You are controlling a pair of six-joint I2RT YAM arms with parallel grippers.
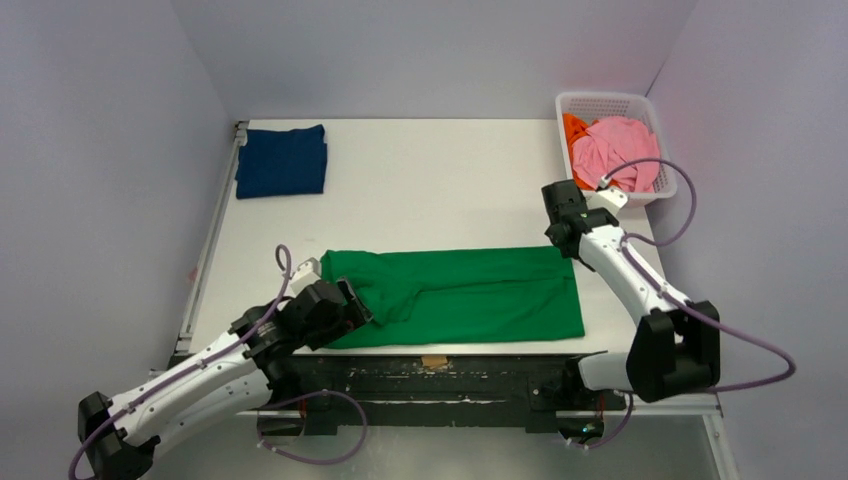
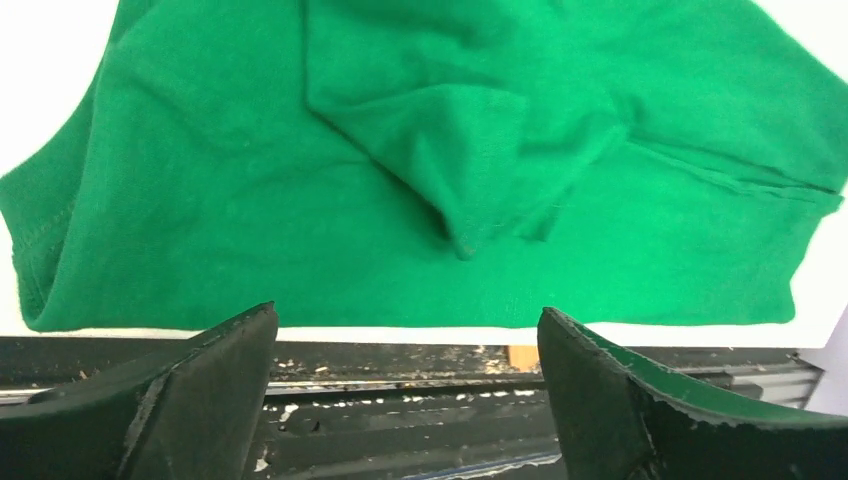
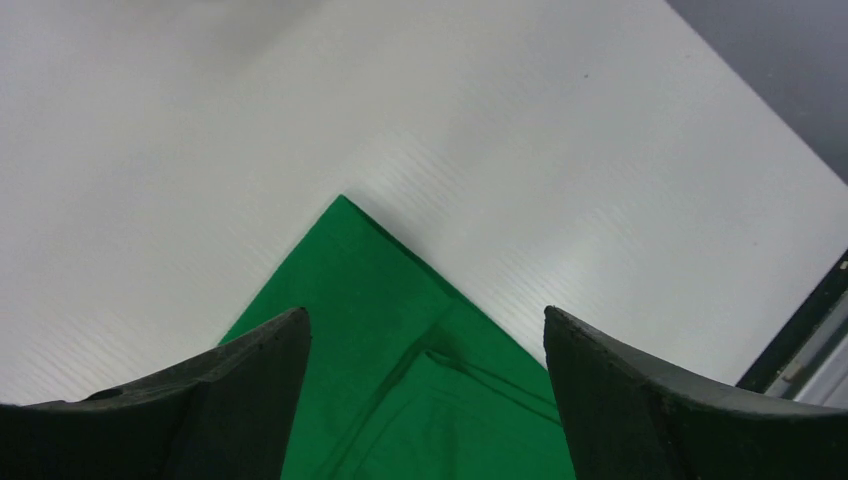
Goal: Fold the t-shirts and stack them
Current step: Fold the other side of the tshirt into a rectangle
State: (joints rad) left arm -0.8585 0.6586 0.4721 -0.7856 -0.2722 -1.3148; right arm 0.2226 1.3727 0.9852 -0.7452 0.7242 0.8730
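A: Item one, the green t-shirt [image 1: 470,295]. Where is it lying?
B: It is lying flat as a long band along the near edge of the worktop [image 1: 440,170], between the two arms. Loose folds are showing toward its left end.

A: Item two, the left jaws?
B: The left arm [image 1: 190,380] is reaching to the shirt's left end. Its jaws are standing wide apart, gripping nothing, with the cloth just ahead of them in the left wrist view.

A: Item three, the right jaws?
B: The right arm [image 1: 625,270] is hovering over the shirt's far right corner. Its jaws are also spread and holding nothing, and the green corner is showing between them in the right wrist view.

A: Other stock?
B: A navy t-shirt [image 1: 282,160] is sitting folded at the far left corner, well apart from the green one. A pink t-shirt [image 1: 615,150] and an orange t-shirt [image 1: 573,128] are lying crumpled in the white basket [image 1: 600,100] at the far right.
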